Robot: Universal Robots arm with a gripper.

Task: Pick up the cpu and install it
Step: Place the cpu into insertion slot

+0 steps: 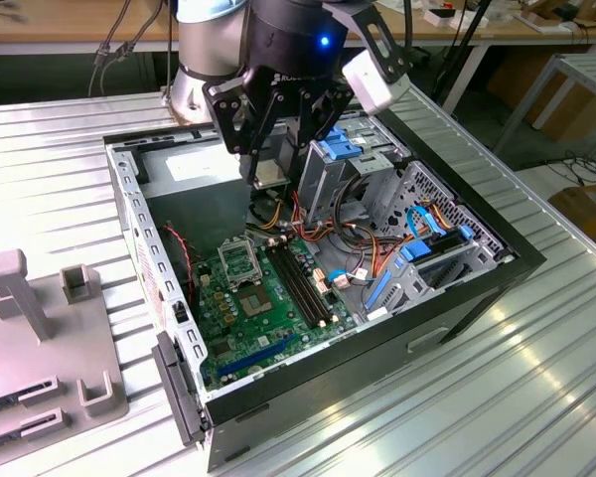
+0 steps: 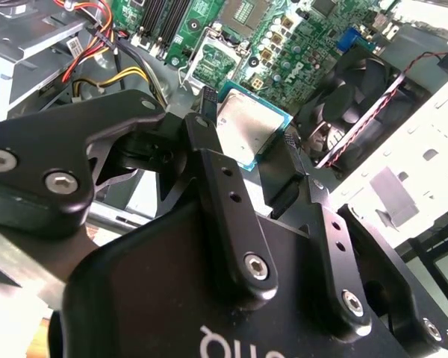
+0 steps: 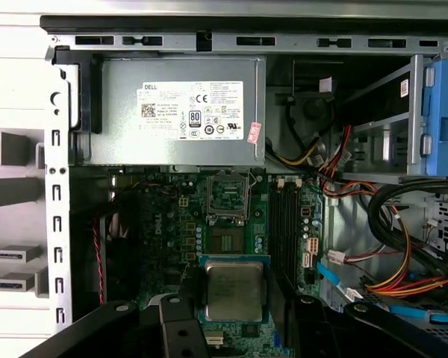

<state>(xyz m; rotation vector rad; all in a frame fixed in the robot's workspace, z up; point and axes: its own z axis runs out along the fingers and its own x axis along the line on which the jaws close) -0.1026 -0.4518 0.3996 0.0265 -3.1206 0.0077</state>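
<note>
- One black two-fingered gripper (image 1: 276, 164) hangs over the open black computer case (image 1: 521, 260), which lies on a ribbed metal table (image 1: 497, 397).
- Its fingers (image 2: 209, 171) are clamped on opposite edges of the cpu (image 2: 246, 130), a small flat square chip with a silver top plate and thin green rim.
- The cpu (image 3: 234, 289) is held in the air above the green motherboard (image 1: 228, 318), not seated.
- The square metal socket frame (image 3: 230, 195) on the board stands apart from the cpu, just beside the grey power supply box (image 3: 179, 112).
- A grey fixture block (image 1: 40, 338) sits outside the case, at the exterior view's left.
</note>
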